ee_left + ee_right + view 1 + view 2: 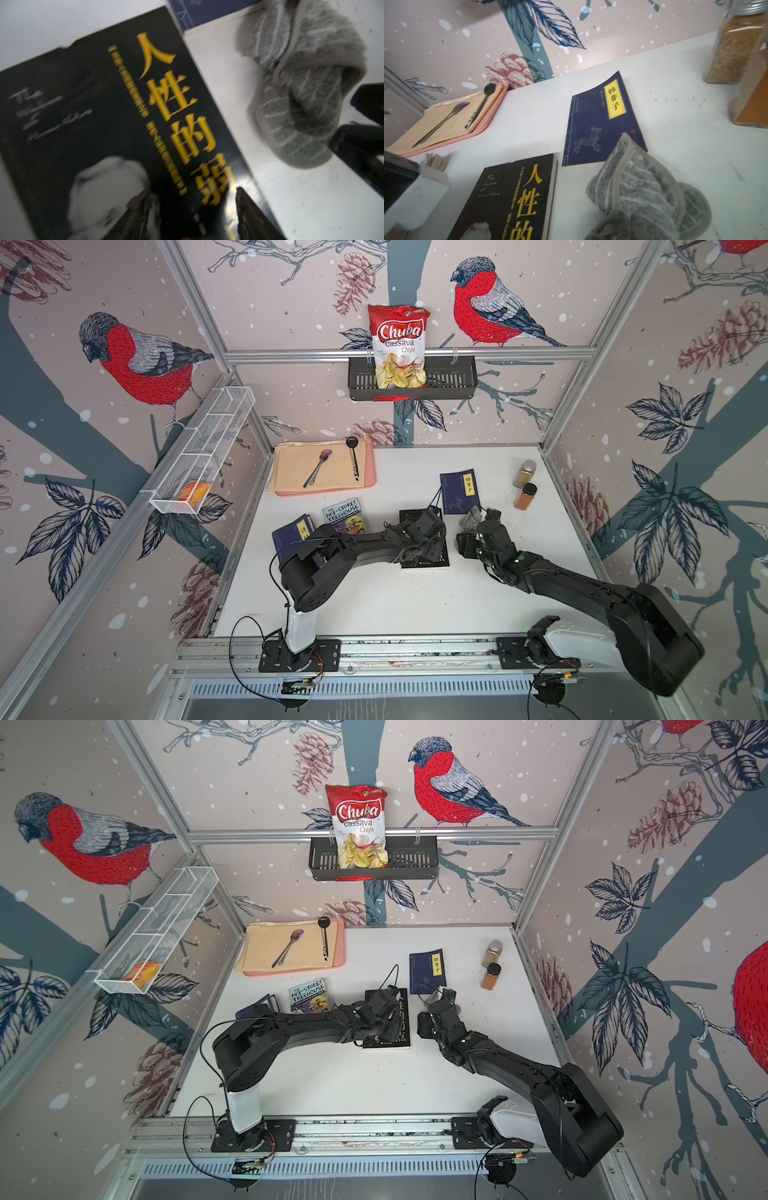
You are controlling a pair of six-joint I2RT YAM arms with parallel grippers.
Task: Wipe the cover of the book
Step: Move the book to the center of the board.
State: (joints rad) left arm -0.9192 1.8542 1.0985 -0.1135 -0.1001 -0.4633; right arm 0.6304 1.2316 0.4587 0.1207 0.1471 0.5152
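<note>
Left wrist view | left gripper (191,197) jaws apart, empty, over black book (93,124) on table (374,605) | grey cloth (301,93) just beside it at right gripper (478,523), grip unclear | suggest: brace book, drag cloth flat across cover

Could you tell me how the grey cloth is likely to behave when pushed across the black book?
The grey cloth is bunched in folds, so it is probably floppy and light. Its fuzzy pile would likely drag rather than slip on the glossy black book.

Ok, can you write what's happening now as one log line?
left gripper: open above black book | right gripper: open near grey cloth beside it
</note>
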